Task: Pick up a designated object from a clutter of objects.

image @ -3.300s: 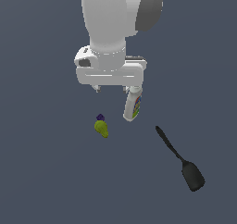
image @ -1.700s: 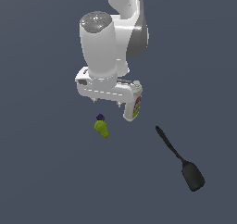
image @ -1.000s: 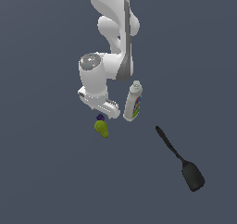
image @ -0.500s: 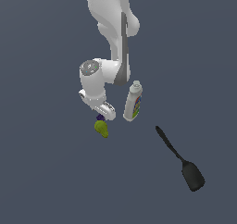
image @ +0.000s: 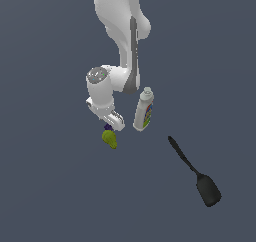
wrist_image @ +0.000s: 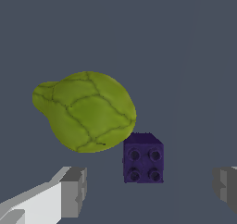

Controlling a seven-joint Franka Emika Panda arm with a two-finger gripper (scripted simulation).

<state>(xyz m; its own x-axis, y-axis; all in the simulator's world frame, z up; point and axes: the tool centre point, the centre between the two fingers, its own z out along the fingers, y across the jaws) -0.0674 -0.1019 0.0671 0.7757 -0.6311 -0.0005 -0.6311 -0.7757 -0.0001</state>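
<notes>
The tiny dark purple block (wrist_image: 143, 158), studded on top, lies on the grey floor touching the yellow-green lump (wrist_image: 86, 110). In the exterior view only a sliver of the purple block (image: 107, 128) shows above the lump (image: 110, 138), under my hand. My gripper (wrist_image: 149, 189) is open and empty, low over the block, with one fingertip (wrist_image: 73, 191) on each side of it. In the exterior view the gripper (image: 110, 125) sits right above the block. The white bottle (image: 143, 110) with its colourful label stands just to the exterior view's right of my hand.
A black long-handled spatula (image: 194, 172) lies on the floor at the exterior view's lower right, apart from the other things. The floor (image: 50, 186) is plain dark grey.
The arm has come down from high above the clutter until the open gripper hangs just over the purple block. The objects have not moved.
</notes>
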